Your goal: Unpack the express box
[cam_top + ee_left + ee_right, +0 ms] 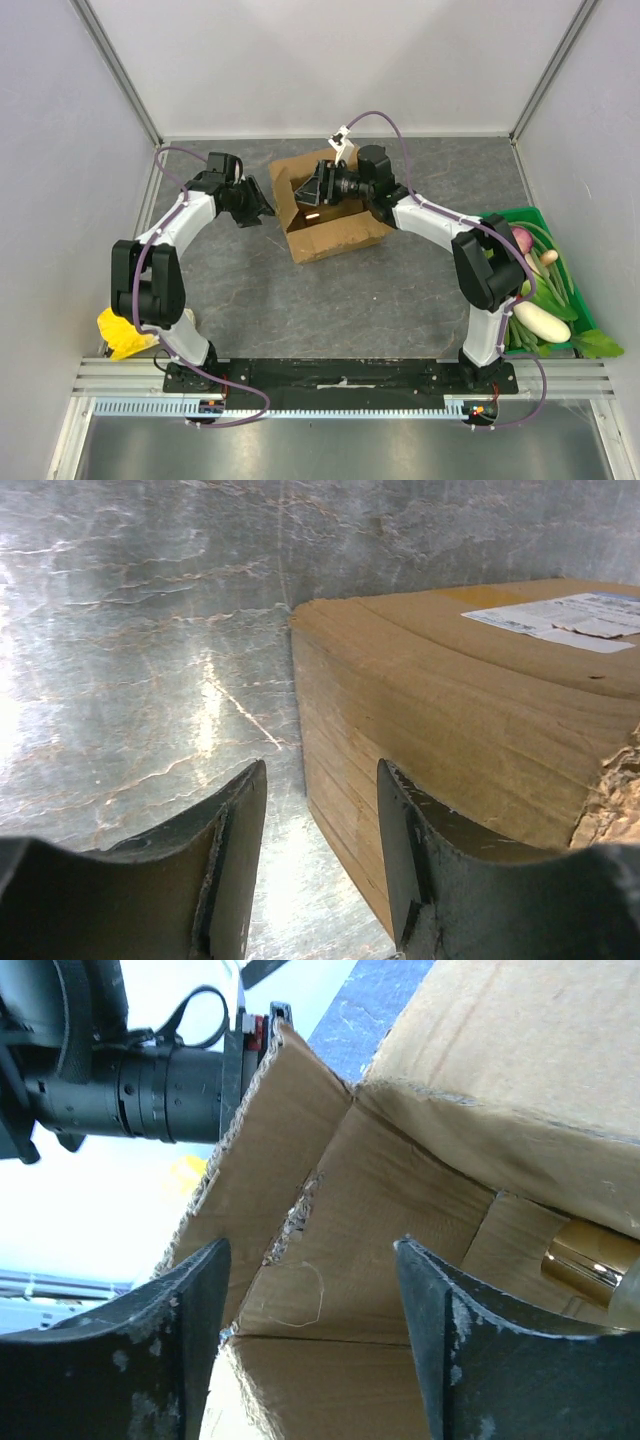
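The express box [335, 232] is a brown cardboard carton at the middle back of the table, its top flaps open. My left gripper [264, 209] is open and empty at the box's left side. In the left wrist view the carton's left flap [450, 690], which bears a white label [560, 620], lies just right of the open gripper [320, 800]. My right gripper [307, 189] is open and reaches into the box from the right. Its wrist view shows the gripper [311, 1250] open in front of the inner cardboard wall [330, 1260]. A shiny golden object [590, 1258] lies inside at the right.
A green crate [520, 215] of vegetables stands at the right edge. A yellow object [125, 335] lies at the near left by the left arm's base. Grey walls enclose the table on three sides. The left arm's wrist [130, 1080] shows beyond the box flap.
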Controlling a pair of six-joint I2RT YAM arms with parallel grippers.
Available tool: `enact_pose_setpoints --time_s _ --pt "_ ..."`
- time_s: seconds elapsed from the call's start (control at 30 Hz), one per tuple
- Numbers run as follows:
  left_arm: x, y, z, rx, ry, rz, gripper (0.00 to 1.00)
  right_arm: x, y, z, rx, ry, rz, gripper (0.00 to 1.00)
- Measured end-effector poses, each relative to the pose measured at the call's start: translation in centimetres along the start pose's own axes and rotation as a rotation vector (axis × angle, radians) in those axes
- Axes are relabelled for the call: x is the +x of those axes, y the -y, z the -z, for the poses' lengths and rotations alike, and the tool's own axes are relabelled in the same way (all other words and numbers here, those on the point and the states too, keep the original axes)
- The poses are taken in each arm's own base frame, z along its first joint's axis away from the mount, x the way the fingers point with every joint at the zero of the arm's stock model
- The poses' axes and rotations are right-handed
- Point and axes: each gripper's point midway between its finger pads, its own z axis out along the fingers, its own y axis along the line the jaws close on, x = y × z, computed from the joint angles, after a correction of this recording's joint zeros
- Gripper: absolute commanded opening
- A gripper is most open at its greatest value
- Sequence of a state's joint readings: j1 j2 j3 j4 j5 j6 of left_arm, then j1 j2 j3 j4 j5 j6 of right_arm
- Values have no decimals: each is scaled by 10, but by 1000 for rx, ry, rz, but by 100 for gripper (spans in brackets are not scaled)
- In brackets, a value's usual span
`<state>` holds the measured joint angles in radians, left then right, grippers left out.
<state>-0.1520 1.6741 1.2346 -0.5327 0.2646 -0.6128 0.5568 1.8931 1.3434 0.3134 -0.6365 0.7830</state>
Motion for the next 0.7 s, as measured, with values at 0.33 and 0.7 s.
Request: enact_pose_setpoints --time_s 0.33,0.7 --pt "-26 -18 38 -105 149 29 61 10 -42 -24 9 -75 197 82" --pt "-62 -25 99 -118 346 82 64 42 -1 -40 264 -215 358 62"
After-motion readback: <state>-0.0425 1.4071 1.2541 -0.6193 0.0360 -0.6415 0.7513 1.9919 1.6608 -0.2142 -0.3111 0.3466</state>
